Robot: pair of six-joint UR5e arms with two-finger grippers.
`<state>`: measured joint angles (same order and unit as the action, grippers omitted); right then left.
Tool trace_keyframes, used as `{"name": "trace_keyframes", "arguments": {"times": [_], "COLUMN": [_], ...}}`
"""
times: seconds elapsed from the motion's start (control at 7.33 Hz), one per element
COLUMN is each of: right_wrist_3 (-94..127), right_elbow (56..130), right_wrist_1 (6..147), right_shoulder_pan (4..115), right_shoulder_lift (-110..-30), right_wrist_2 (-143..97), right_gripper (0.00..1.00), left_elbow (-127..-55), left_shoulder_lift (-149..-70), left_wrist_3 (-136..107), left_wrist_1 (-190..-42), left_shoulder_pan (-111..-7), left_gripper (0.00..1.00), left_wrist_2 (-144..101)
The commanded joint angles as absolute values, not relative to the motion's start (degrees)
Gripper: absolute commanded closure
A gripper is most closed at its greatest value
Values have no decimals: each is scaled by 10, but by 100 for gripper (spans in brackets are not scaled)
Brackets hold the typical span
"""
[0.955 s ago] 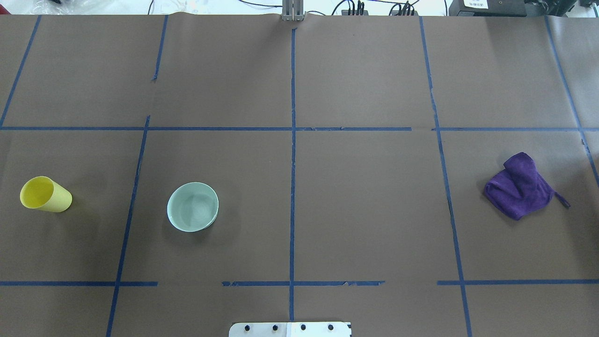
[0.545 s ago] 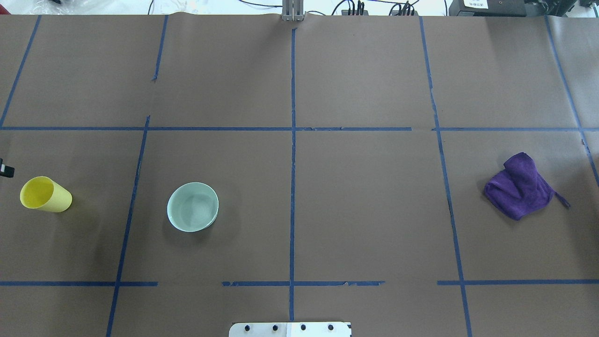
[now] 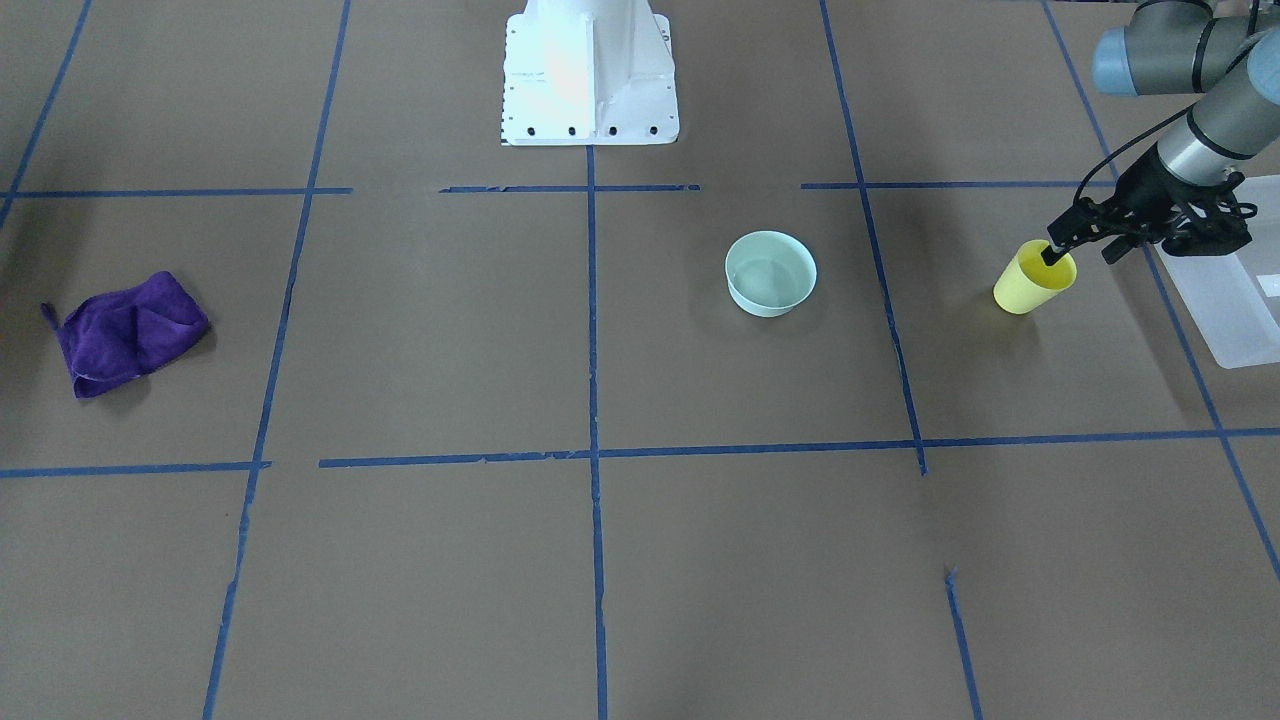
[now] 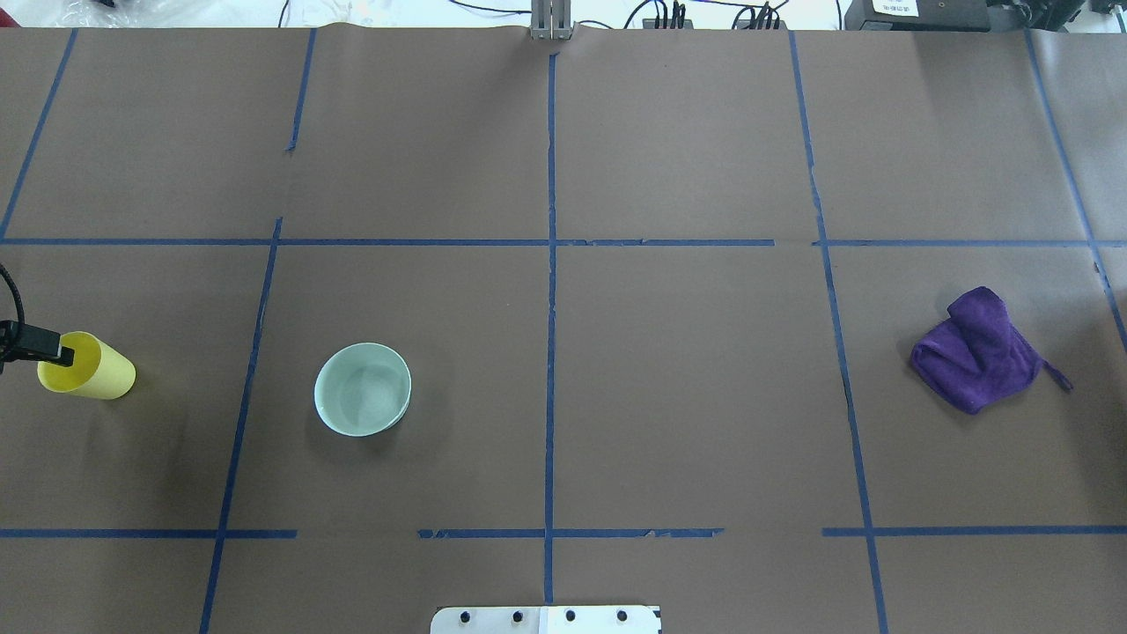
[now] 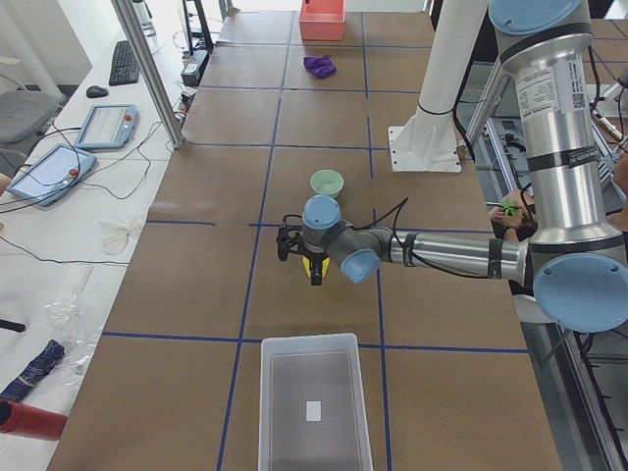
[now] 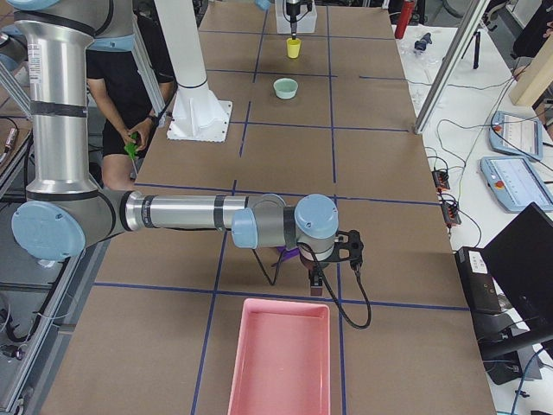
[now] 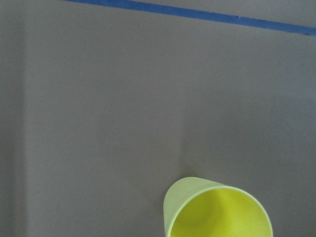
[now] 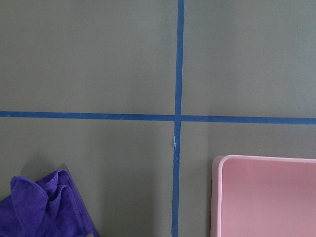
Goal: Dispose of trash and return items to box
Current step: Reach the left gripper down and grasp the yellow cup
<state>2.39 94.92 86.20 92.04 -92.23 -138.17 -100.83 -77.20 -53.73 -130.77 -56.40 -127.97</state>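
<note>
The yellow cup [image 3: 1030, 287] stands upright, open mouth up, at the table's left end [image 4: 99, 376]. My left gripper [image 3: 1080, 255] is open just above it. One finger [image 4: 48, 350] reaches over the cup's mouth and the other is outside the rim on the box side. The left wrist view shows the cup [image 7: 217, 212] at its bottom edge. The frosted white box [image 3: 1228, 300] lies just beyond the cup, empty [image 5: 314, 402]. My right gripper [image 6: 316, 278] hovers by the purple cloth [image 8: 44, 210]; it is open.
A mint-green bowl [image 3: 768, 298] stands right of the cup [image 4: 320, 394]. The purple cloth [image 4: 975, 352] lies crumpled at the right end. A pink tray [image 6: 281, 359] sits past it at that end of the table [image 8: 266, 197]. Blue tape lines grid the brown table.
My left gripper has come in from the table's left edge, and one finger now reaches over the cup's mouth. The cup, bowl and cloth have not moved.
</note>
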Motion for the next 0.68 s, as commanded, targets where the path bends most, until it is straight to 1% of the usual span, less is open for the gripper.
{"name": "trace_keyframes", "arguments": {"times": [0.0,0.14,0.27,0.41,0.55], "right_wrist_3": [25,25,28,29,28], "right_elbow": [950,949,949,949,949], "right_wrist_1": [865,867,867,867,866], "right_shoulder_pan": [920,920,920,920,920], "right_shoulder_lift": [-922,-923,-923,-924,-925], "right_wrist_2": [-1386,-1403,-1411,-1412,-1412], "right_gripper": [0,0,0,0,0], "left_elbow": [-989,-986,-984,-983,-983], "left_shoulder_lift": [-775,-779,-780,-787,-788], "left_wrist_3": [-541,-541,-541,-543,-548], "left_wrist_1": [-1319,-1319,-1319,-1318,-1319], "left_shoulder_pan": [-553,-550,-545,-536,-536], "left_gripper": [6,10,18,31,63], "left_wrist_2": [-1276,-1275,-1274,-1259,-1258]}}
